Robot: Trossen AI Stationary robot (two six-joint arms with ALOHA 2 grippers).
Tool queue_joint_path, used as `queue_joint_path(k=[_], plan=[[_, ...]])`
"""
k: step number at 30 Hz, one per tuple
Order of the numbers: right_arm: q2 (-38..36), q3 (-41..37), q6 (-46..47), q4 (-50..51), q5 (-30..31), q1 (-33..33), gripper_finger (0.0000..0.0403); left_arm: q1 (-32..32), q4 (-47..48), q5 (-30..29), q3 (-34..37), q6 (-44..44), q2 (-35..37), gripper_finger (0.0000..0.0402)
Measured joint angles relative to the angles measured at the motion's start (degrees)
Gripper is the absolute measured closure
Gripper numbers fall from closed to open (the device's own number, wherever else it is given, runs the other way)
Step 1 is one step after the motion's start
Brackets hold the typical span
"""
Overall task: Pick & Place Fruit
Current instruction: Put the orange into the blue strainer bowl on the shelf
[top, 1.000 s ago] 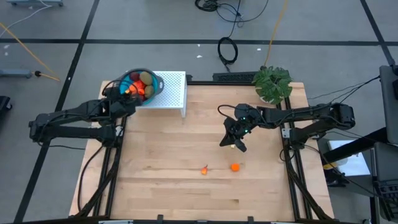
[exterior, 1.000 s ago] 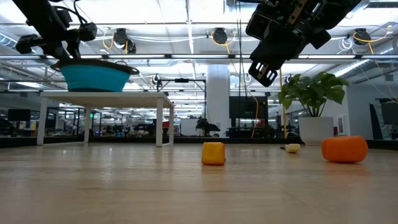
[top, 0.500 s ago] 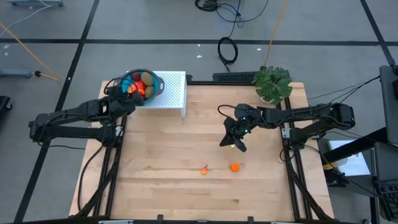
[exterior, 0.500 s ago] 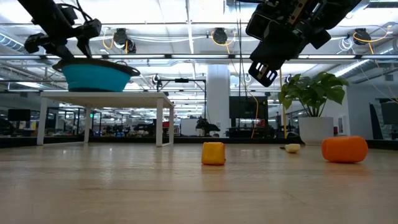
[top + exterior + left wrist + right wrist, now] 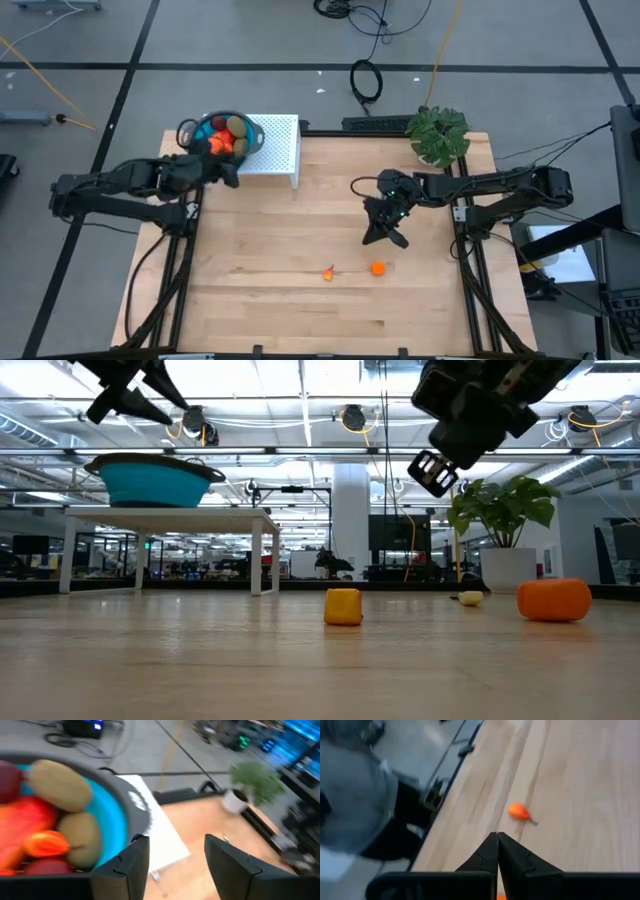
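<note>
Inside the bowl (image 5: 117, 815), fruit (image 5: 55, 820) partly hidden by its rim.

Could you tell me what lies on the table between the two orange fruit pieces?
Nothing: in the high view, only bare wood separates the small orange piece from the rounder orange piece.

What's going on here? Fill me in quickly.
Two robot arms are sorting toy fruit. The left gripper, open and empty, sits beside the blue bowl of fruit on the white stand. The right gripper, shut and empty, hangs over the wooden table above two orange pieces not yet collected.
</note>
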State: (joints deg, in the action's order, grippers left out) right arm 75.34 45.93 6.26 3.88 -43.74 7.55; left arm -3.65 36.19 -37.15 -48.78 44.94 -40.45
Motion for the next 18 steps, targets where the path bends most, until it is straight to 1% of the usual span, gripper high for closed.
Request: queue_joint_path(k=[5,6,9,12,15,18], plan=[[-2.51,0.04,-9.70,10.10,0.66,-1.77,0.0402,7.77,-3.52,-0.22,0.03,-0.84,-2.25,0.0256],[-3.05,0.05,-11.11,12.02,1.80,-2.34,0.0402,9.24,-4.86,-0.38,0.03,-1.40,-2.83,0.0264],[-4.78,0.04,-15.08,18.84,7.48,-4.99,0.0402,13.27,-9.89,-0.62,0.03,-3.65,-5.13,0.0289],[-5.83,0.04,-18.64,23.40,13.72,-8.81,0.0402,16.60,-14.03,-0.99,0.03,-5.55,-7.60,0.0315],[-6.09,0.04,-19.87,24.47,19.10,-12.93,0.0401,19.01,-16.40,-1.46,0.05,-5.59,-10.02,0.0347],[-6.09,0.04,-22.24,24.68,21.68,-16.51,0.0402,21.19,-18.64,-1.62,0.03,-5.62,-12.08,0.0384]])
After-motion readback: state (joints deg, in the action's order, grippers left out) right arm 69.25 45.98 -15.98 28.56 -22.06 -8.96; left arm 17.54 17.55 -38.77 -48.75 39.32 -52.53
